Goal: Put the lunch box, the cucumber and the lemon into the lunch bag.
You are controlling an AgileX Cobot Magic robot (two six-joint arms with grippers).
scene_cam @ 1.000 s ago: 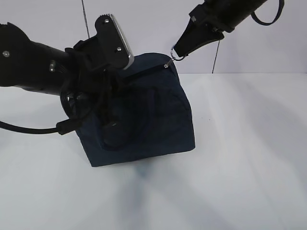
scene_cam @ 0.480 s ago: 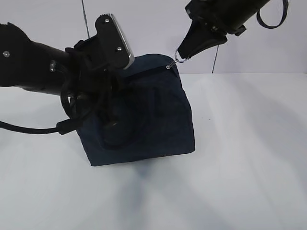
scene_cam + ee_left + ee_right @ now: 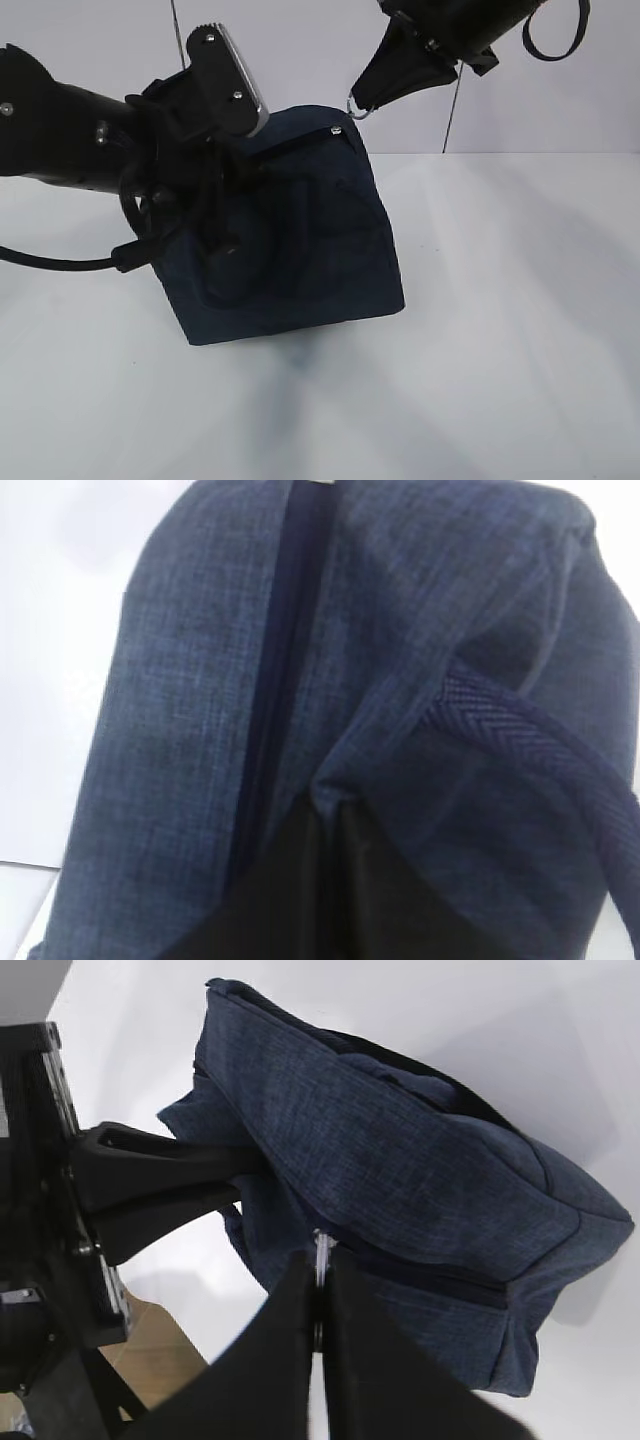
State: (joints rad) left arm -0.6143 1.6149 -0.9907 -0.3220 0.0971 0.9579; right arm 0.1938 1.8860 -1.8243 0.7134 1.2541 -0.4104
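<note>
The dark navy lunch bag (image 3: 330, 250) stands on the white table, tilted, with its zipper seam (image 3: 275, 680) running along the top. My left gripper (image 3: 325, 815) is shut, pinching a fold of the bag's fabric beside a woven handle (image 3: 530, 740). In the exterior view it presses into the bag's left side (image 3: 228, 245). My right gripper (image 3: 318, 1265) is shut on the metal ring pull (image 3: 320, 1248) of the zipper. It holds that ring pull (image 3: 357, 108) just above the bag's top right corner. The lunch box, the cucumber and the lemon are out of view.
A black cable (image 3: 60, 265) trails from the left arm over the table's left part. White table (image 3: 520, 330) lies bare to the right and in front of the bag. A brown patch (image 3: 160, 1345) shows beyond the table edge in the right wrist view.
My right gripper has moved up and to the left with the ring pull. The bag's top corner has followed it slightly left. The left arm has shifted a little to the left.
</note>
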